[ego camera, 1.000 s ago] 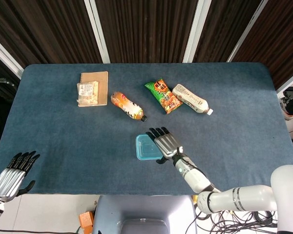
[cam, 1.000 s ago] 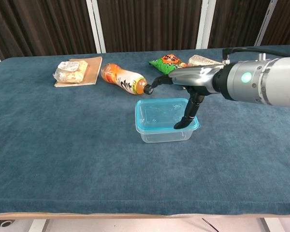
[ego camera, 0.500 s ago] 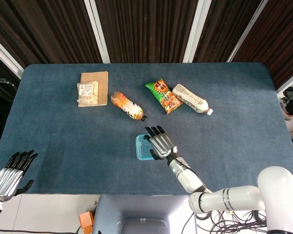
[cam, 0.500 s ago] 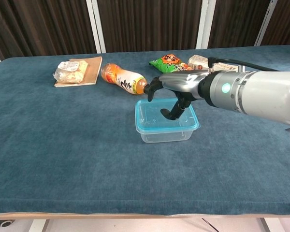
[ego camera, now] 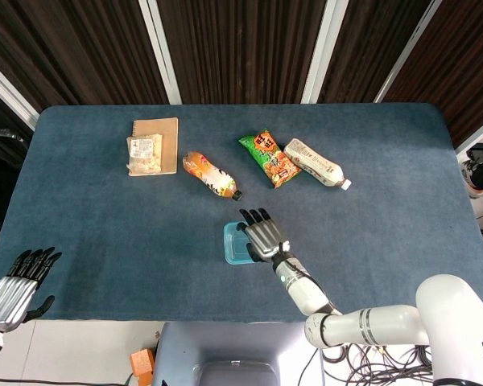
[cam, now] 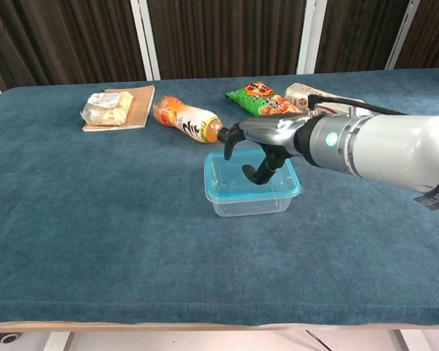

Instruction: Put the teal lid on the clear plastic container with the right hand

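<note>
In the middle of the frame, our right robot hand [cam: 260, 146] hovers with fingers apart over the lid [cam: 250, 173], which sits on the box [cam: 249, 202]. The lid looks light and bendy; press its edges.

The right hand [ego camera: 262, 234] is showing silver segments with black fingertips; its glossy white-grey arm [cam: 380, 150] is carrying a green light and black cable.
</note>
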Tool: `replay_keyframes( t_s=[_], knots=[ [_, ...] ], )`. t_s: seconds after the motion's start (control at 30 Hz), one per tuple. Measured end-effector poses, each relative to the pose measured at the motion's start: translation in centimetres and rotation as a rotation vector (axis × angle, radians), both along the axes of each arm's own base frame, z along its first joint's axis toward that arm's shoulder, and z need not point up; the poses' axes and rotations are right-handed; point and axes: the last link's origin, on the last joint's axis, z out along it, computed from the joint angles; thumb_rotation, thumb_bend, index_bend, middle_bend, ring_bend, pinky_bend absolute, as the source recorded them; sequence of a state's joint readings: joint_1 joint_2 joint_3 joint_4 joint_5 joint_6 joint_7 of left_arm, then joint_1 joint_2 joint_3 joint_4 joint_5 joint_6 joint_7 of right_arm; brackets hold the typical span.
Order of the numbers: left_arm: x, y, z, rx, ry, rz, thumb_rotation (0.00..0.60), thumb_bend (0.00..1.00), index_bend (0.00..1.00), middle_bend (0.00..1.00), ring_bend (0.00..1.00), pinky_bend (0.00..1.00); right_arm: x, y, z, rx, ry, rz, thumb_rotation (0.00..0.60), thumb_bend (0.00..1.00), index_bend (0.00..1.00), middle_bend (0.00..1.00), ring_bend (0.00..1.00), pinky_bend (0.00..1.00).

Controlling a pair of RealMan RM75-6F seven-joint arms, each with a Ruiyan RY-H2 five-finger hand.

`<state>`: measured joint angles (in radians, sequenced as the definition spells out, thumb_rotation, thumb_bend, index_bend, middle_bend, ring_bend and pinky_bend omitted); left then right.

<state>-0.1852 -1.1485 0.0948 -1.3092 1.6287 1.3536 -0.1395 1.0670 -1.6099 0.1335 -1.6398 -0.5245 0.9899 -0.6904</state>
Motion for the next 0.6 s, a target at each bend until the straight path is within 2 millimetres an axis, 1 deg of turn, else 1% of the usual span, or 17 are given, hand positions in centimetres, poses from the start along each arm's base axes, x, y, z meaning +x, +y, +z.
replay_keyframes(
  t_s=[0.33, 0.47, 0.6],
  knots=[
    [0.02, -0.01, -0.05, -0.002, 0.0, -0.005, 0.6, 0.35, 0.0, 0.04, 0.04, 0.04, -0.7, 0.24, -0.36, 0.008, 0.022, -0.008, 0.6, 0.58, 0.31, 0.0, 0.0, 0.0],
    [0.02, -0.1, 0.05, 0.001, -0.001, -0.005, 0.6, 0.35, 0.0, 0.04, 0.04, 0.04, -0.58, 0.27, -0.25, 0.007, 0.014, -0.006, 0.6, 0.58, 0.31, 0.0, 0.0, 0.0],
    [0.03, -0.16, 0.18, 0.006, -0.003, -0.005, 0.6, 0.35, 0.0, 0.04, 0.04, 0.04, -0.24, 0.46, 0.3, 0.002, -0.013, 0.008, 0.6, 0.58, 0.31, 0.0, 0.0, 0.0]
  ],
)
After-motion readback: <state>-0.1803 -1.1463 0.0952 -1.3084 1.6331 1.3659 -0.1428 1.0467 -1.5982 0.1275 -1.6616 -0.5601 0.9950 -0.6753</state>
